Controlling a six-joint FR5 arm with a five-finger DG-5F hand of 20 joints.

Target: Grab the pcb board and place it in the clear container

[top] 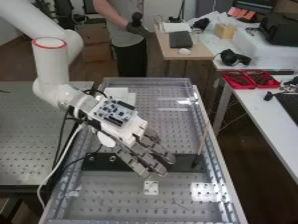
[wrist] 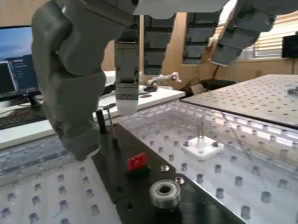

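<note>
My hand (top: 144, 151) is over the black plate (top: 95, 162), its fingers extended and nothing held between them. In the wrist view the hand (wrist: 73, 82) has its thumb beside the plate (wrist: 124, 186) and its fingers spread apart above. A small red piece, perhaps the pcb board (wrist: 137, 161), stands upright in a dark slot of the plate, near the thumb's tip but apart from it. Transparent walls (top: 211, 145) run around the perforated bench top; whether they are the clear container I cannot tell.
A metal ball bearing sits on the plate, and thin upright rods stand at its far end. Beside the plate lies a white block (wrist: 203, 146) with pins, also seen as a white square (top: 151, 187). A side table holds red trays (top: 250, 79); a person stands behind.
</note>
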